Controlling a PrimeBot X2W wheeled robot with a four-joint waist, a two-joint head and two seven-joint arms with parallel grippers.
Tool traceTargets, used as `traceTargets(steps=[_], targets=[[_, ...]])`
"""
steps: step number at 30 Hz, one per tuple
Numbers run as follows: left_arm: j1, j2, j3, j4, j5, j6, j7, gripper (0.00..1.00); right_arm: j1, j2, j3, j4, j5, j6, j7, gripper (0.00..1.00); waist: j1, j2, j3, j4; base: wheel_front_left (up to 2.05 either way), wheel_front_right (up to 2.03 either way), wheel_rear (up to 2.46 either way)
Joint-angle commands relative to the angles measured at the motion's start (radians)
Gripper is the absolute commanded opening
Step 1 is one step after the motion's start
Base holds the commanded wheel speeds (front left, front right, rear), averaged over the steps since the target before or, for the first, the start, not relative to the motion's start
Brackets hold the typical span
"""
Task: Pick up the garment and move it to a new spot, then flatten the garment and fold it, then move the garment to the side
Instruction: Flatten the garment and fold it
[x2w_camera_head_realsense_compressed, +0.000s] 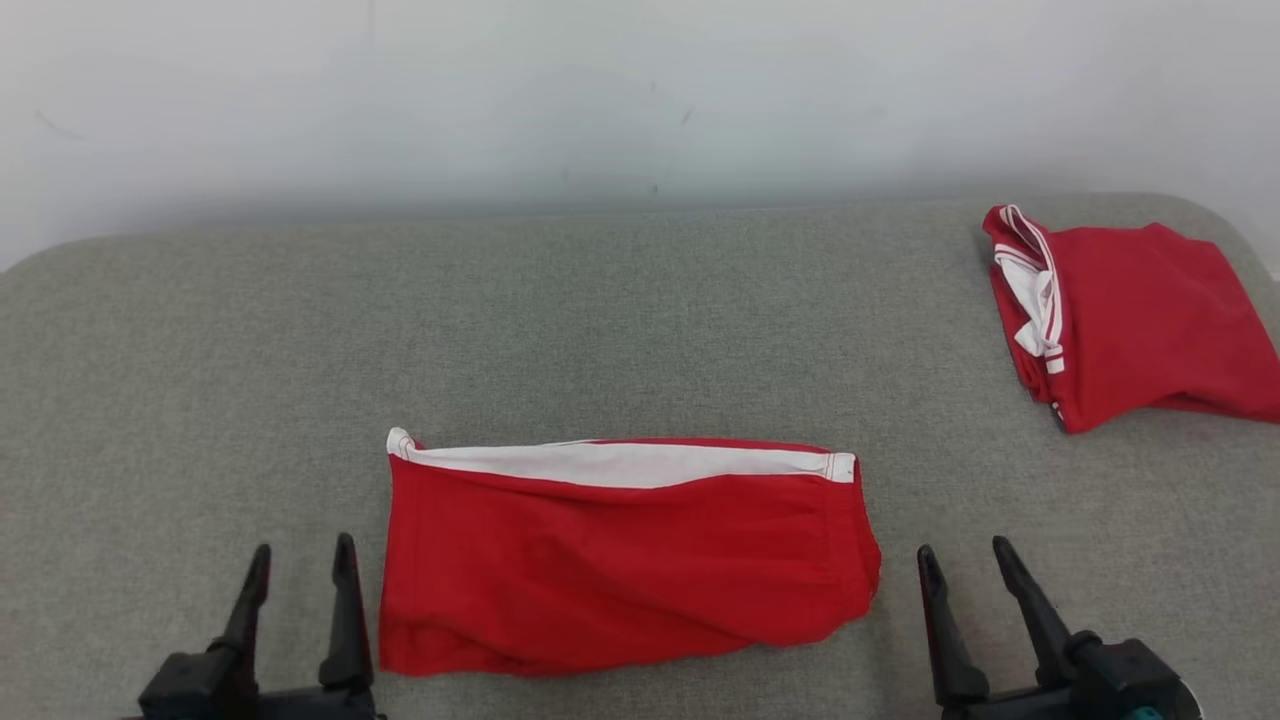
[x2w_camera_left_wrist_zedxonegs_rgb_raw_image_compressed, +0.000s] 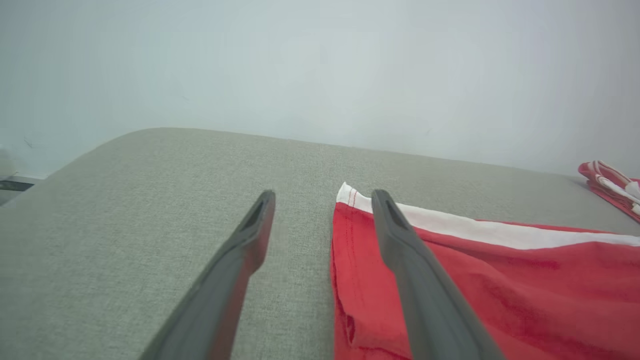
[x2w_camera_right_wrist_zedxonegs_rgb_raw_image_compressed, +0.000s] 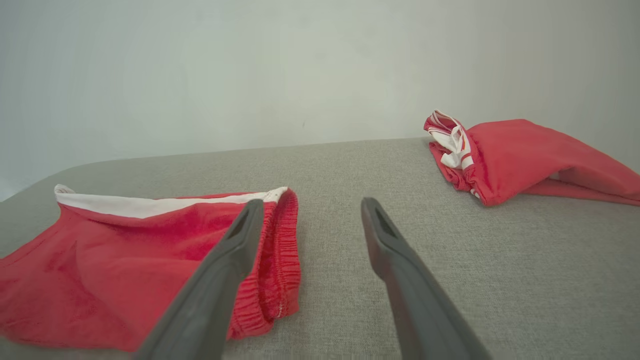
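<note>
The garment (x2w_camera_head_realsense_compressed: 620, 560) is a red piece with a white band along its far edge, folded into a flat rectangle on the grey table (x2w_camera_head_realsense_compressed: 640, 320) near the front. My left gripper (x2w_camera_head_realsense_compressed: 302, 562) stands open just left of it, nothing between its fingers. In the left wrist view the garment (x2w_camera_left_wrist_zedxonegs_rgb_raw_image_compressed: 500, 290) lies under and beyond my right-hand finger (x2w_camera_left_wrist_zedxonegs_rgb_raw_image_compressed: 420, 280), and my left gripper (x2w_camera_left_wrist_zedxonegs_rgb_raw_image_compressed: 324, 197) is open. My right gripper (x2w_camera_head_realsense_compressed: 962, 555) stands open just right of the garment. In the right wrist view the garment (x2w_camera_right_wrist_zedxonegs_rgb_raw_image_compressed: 125, 265) lies left of my open right gripper (x2w_camera_right_wrist_zedxonegs_rgb_raw_image_compressed: 310, 204).
A second red garment (x2w_camera_head_realsense_compressed: 1130, 320) with white trim lies folded at the table's far right, also seen as a red bundle (x2w_camera_right_wrist_zedxonegs_rgb_raw_image_compressed: 520, 155) in the right wrist view. A pale wall (x2w_camera_head_realsense_compressed: 640, 100) rises behind the table's rounded far edge.
</note>
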Motion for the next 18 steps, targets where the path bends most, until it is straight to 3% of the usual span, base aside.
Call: traceTargets(steps=[1, 10, 18], targets=[[0.019, -0.014, 0.023, -0.021, 0.037, 0.002, -0.002, 1.0, -0.012, -0.007, 0.008, 0.017, -0.008, -0.002, 0.0, 1.0, -0.0001, 0.0, -0.002, 0.004, 0.0, 0.0, 0.0], [0.089, -0.121, 0.17, -0.1, 0.204, -0.037, -0.002, 1.0, -0.098, 0.001, 0.041, 0.161, -0.023, -0.002, 0.0, 1.0, -0.0001, 0.0, -0.011, 0.021, 0.0, 0.0, 0.0], [0.087, -0.159, 0.221, -0.073, 0.264, -0.09, -0.002, 1.0, -0.223, 0.002, 0.078, 0.327, -0.039, -0.003, 0.014, 1.0, -0.0001, 0.0, -0.013, 0.043, 0.0, 0.0, 0.0]])
